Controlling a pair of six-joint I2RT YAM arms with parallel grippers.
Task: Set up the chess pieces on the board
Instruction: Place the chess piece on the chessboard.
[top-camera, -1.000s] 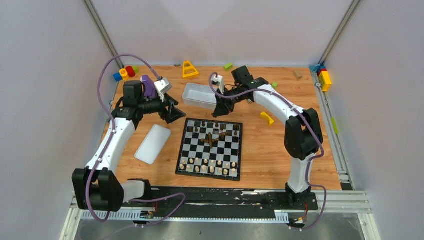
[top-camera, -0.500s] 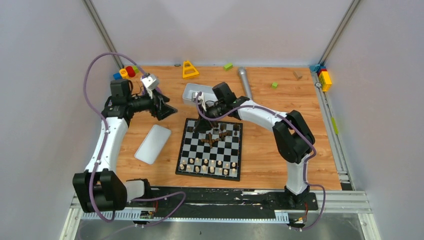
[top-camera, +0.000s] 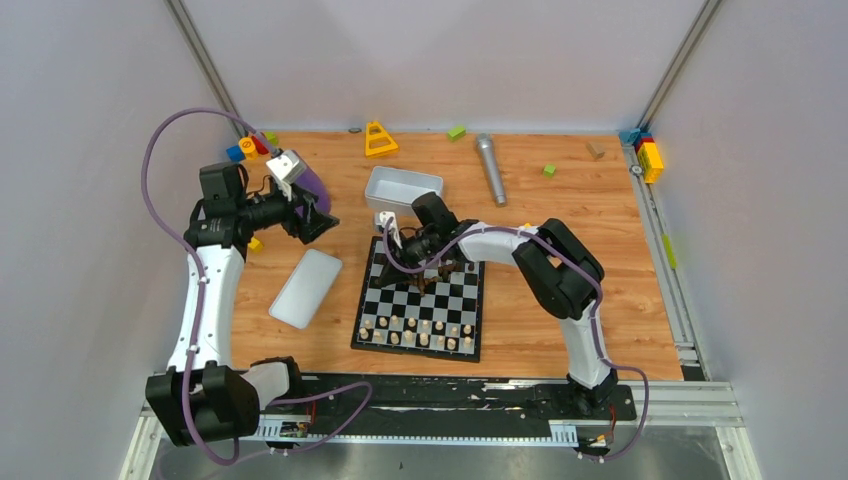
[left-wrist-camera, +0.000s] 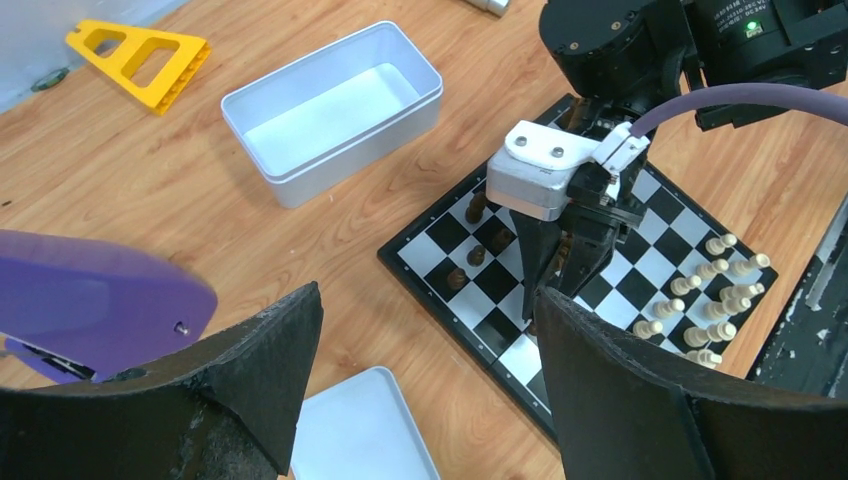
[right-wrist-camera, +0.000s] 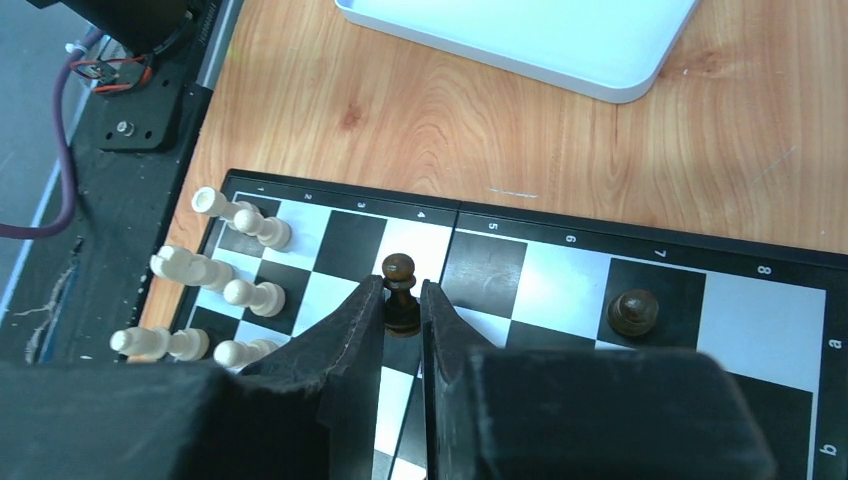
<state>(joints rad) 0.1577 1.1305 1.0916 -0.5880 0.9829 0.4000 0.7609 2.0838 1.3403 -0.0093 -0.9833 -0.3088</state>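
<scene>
Over the board (top-camera: 418, 349) we go, and the right hand (right-wrist-camera: 402, 300) is down among the pieces, its fingers (right-wrist-camera: 350, 330) drawn almost together and pinching a dark piece (right-wrist-camera: 399, 283). The piece is upright, its round head poking up above the fingertips, close to the board's numbered edge. Off to one side in the wrist view we see a second dark man (right-wrist-camera: 633, 312) standing alone on a black square, well apart from the grip. From the left wrist we pick out a few more dark men (left-wrist-camera: 478, 255) scattered on the far half, just beside the right hand; the arm hides some of them from above. The pale pieces (top-camera: 420, 331) are lined up in two rows along the near edge. Meanwhile the left hand (top-camera: 315, 222) hangs above the table (top-camera: 560, 300), off the board's far left corner, jaws spread wide and gripping nothing. We can see the white tray (top-camera: 377, 194) sitting just beyond the board, and the white lid (top-camera: 305, 287) lying flat on the table to the board's left.
</scene>
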